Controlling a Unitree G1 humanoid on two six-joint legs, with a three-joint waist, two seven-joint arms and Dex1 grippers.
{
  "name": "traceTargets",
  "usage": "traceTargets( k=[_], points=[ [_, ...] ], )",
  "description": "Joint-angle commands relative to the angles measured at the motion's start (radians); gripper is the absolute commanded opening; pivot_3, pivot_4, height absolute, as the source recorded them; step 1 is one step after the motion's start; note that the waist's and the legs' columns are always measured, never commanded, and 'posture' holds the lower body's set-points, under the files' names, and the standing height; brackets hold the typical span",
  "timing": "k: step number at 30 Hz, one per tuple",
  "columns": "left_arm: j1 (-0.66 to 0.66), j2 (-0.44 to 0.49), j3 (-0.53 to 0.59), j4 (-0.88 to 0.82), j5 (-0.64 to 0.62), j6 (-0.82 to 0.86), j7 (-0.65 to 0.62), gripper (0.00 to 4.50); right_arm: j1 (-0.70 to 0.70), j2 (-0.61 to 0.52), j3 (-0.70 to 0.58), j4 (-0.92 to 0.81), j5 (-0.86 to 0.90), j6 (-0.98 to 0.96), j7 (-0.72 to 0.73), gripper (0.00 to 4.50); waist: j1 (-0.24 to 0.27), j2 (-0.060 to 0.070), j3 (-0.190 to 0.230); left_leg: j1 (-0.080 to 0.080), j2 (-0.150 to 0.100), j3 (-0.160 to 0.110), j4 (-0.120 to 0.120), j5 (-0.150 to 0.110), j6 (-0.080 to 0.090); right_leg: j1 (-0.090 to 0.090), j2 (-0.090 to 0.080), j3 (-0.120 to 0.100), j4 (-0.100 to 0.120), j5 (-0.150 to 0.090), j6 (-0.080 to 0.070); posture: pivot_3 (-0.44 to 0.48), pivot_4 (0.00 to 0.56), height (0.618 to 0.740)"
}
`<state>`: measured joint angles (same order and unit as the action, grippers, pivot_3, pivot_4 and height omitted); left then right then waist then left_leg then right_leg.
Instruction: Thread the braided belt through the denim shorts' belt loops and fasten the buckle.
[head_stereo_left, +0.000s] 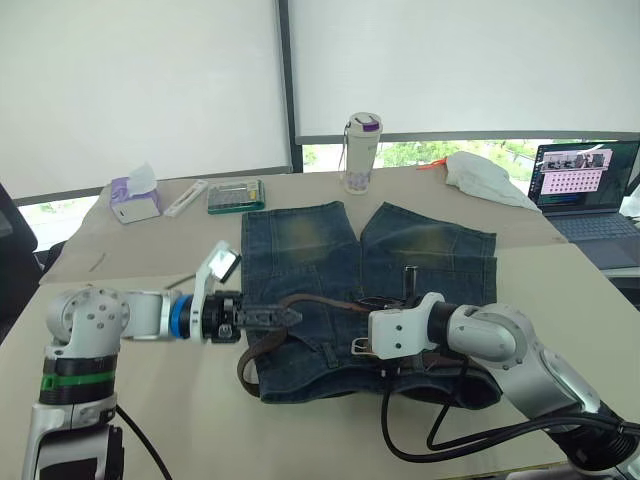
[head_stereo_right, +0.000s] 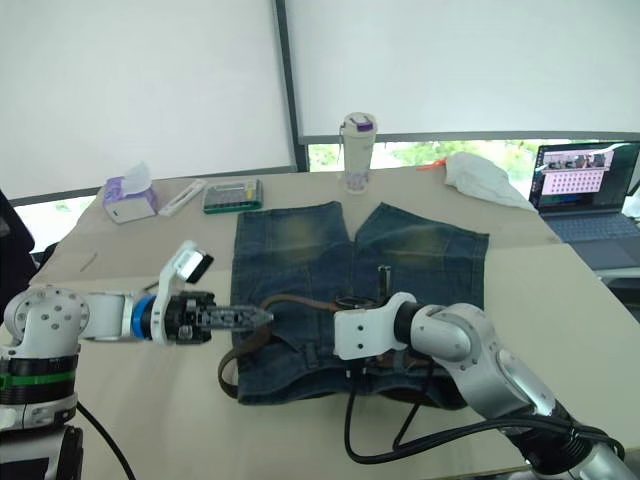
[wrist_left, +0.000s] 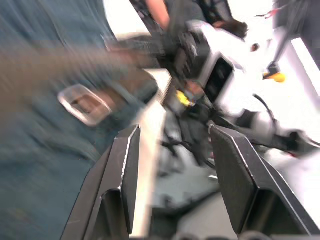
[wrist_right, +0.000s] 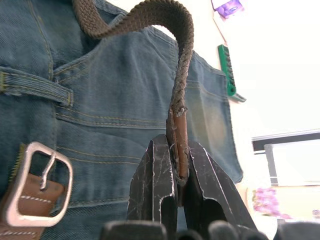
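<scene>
- We find the right gripper (wrist_right: 179, 172) clamped on the leather-capped tip of the braided belt (wrist_right: 150, 15), the cap nipped between both black fingers; the strap arches up from the grip and curves back down toward the denim.
- The left gripper (wrist_left: 170, 165) has its two fingers spread apart with nothing between them. In the head views it lies low over the near left part of the denim shorts (head_stereo_left: 400, 255), pointing right toward the waistband.
- The denim shorts lie flat on the table (head_stereo_left: 560, 275), legs toward the far side, waistband toward the near edge.
- The braided belt runs along the waistband region; a loop of it bulges off the near left corner of the shorts.
- The buckle (wrist_right: 36, 182) rests on the denim just beside the right gripper, and it also shows in the left wrist view.
- One of the belt loops (wrist_right: 35, 86) is visible as a denim strip lying flat on the waistband. We cannot tell how many loops the belt already passes through.
- We judge the step in hand to be bringing the held tip to the buckle for fastening.
- To do it well, we advise keeping the grip on the stiff cap, lowering the arch so the strap lies untwisted, and aiming the tip squarely at the frame.
- The free left gripper is best used to pin the buckle, since it may slide on the cloth when pushed.
</scene>
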<state>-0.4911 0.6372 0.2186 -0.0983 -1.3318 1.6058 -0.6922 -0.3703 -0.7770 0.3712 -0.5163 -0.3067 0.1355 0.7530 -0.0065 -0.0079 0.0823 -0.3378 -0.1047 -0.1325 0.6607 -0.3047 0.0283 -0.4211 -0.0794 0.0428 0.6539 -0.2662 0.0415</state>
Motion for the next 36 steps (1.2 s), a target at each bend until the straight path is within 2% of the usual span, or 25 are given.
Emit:
traceTargets(
  k=[1,5,6,11,14,17,21,23,24,25,30,32,34,36],
  points=[
    [-0.028,-0.11,0.048,0.1,-0.15,-0.02,0.333,2.33,-0.012,0.002,-0.024,-0.009,-0.057,-0.097,-0.031,0.0,0.017,0.001,0.0,0.001,0.0,0.0,0.0,0.0,0.0,0.001,0.0,0.0,-0.004,0.0,0.0,0.0,0.15,0.74],
    [0.025,-0.11,-0.067,0.12,-0.55,-0.241,0.724,2.33,-0.004,0.01,-0.03,-0.002,-0.081,-0.159,-0.034,0.0,0.015,-0.003,0.002,0.001,0.0,0.001,0.001,0.0,-0.001,0.001,-0.006,0.003,-0.006,0.0,0.0,0.0,0.15,0.74],
    [0.04,-0.132,-0.082,0.116,-0.604,-0.297,0.812,2.33,-0.003,0.012,-0.031,-0.002,-0.084,-0.175,-0.035,0.0,0.015,-0.003,0.001,0.001,0.0,0.001,0.0,0.0,-0.001,0.001,-0.008,0.003,-0.005,0.0,0.0,0.0,0.15,0.74],
    [0.076,-0.251,-0.053,0.073,-0.64,-0.415,1.006,2.33,0.004,0.02,-0.041,0.002,-0.094,-0.215,-0.036,0.0,0.02,-0.003,0.001,0.002,-0.001,0.001,0.001,0.0,-0.001,0.002,-0.008,0.001,-0.006,0.0,0.0,0.0,0.15,0.74],
    [0.085,-0.305,-0.024,0.049,-0.64,-0.428,1.047,2.33,0.005,0.023,-0.047,0.011,-0.103,-0.224,-0.035,0.0,0.019,-0.003,0.001,0.002,-0.001,0.002,0.001,0.0,-0.001,0.002,-0.008,0.0,-0.006,0.0,0.0,0.0,0.15,0.74],
    [0.088,-0.315,-0.016,0.042,-0.64,-0.418,1.072,2.33,0.005,0.031,-0.053,0.017,-0.105,-0.226,-0.033,0.0,0.018,-0.003,0.001,0.002,-0.001,0.004,0.001,0.0,-0.001,0.001,-0.007,0.001,-0.006,0.0,0.0,0.0,0.15,0.74],
    [0.095,-0.295,-0.012,0.05,-0.64,-0.393,1.067,1.24,0.011,0.038,-0.065,0.016,-0.1,-0.217,-0.024,0.0,0.019,-0.003,0.001,0.002,-0.001,0.004,0.001,0.0,-0.001,0.002,-0.007,0.0,-0.006,0.0,0.0,0.0,0.15,0.74],
    [0.094,-0.276,-0.008,0.063,-0.64,-0.378,1.05,0.44,0.014,0.04,-0.07,0.017,-0.1,-0.212,-0.02,0.0,0.019,-0.003,0.001,0.002,-0.001,0.004,0.001,0.0,-0.001,0.001,-0.007,0.0,-0.006,0.0,0.0,0.0,0.15,0.74],
    [0.093,-0.27,-0.008,0.068,-0.64,-0.374,1.045,0.19,0.015,0.041,-0.072,0.017,-0.099,-0.211,-0.018,0.0,0.019,-0.002,0.001,0.002,-0.001,0.004,0.001,0.0,-0.001,0.001,-0.007,0.0,-0.006,0.0,0.0,0.0,0.15,0.74],
    [0.089,-0.267,-0.008,0.074,-0.64,-0.372,1.043,0.06,0.017,0.043,-0.074,0.016,-0.099,-0.211,-0.016,0.0,0.019,-0.002,0.001,0.002,-0.001,0.004,0.0,0.0,-0.001,0.001,-0.006,0.0,-0.006,0.0,0.0,0.0,0.15,0.74],
    [0.082,-0.262,0.0,0.089,-0.64,-0.372,1.038,0.06,0.042,0.077,-0.091,-0.006,-0.021,-0.111,0.026,0.0,0.019,-0.002,0.001,0.002,-0.001,0.004,0.0,0.0,-0.001,0.001,-0.006,0.0,-0.007,0.0,0.0,0.0,0.15,0.74],
    [0.087,-0.254,0.013,0.092,-0.64,-0.374,1.035,0.0,0.065,0.102,-0.108,-0.041,0.058,-0.025,0.058,0.88,0.019,-0.002,0.001,0.002,-0.001,0.004,0.0,0.0,-0.001,0.002,-0.006,0.001,-0.007,0.0,0.0,0.0,0.15,0.74],
    [0.099,-0.232,0.022,0.089,-0.64,-0.371,1.021,0.0,0.093,0.114,-0.127,-0.079,0.117,0.053,0.086,1.51,0.019,-0.002,0.001,0.002,-0.001,0.004,0.0,0.0,-0.001,0.001,-0.007,0.001,-0.007,0.0,0.0,0.0,0.15,0.74],
    [0.147,-0.174,0.024,0.07,-0.64,-0.356,0.988,0.0,0.163,0.08,-0.145,-0.127,0.173,0.115,0.137,2.18,0.019,-0.002,0.001,0.002,-0.001,0.004,0.0,0.0,-0.001,0.001,-0.007,0.001,-0.007,0.0,-0.001,0.0,0.15,0.74]
  ],
)
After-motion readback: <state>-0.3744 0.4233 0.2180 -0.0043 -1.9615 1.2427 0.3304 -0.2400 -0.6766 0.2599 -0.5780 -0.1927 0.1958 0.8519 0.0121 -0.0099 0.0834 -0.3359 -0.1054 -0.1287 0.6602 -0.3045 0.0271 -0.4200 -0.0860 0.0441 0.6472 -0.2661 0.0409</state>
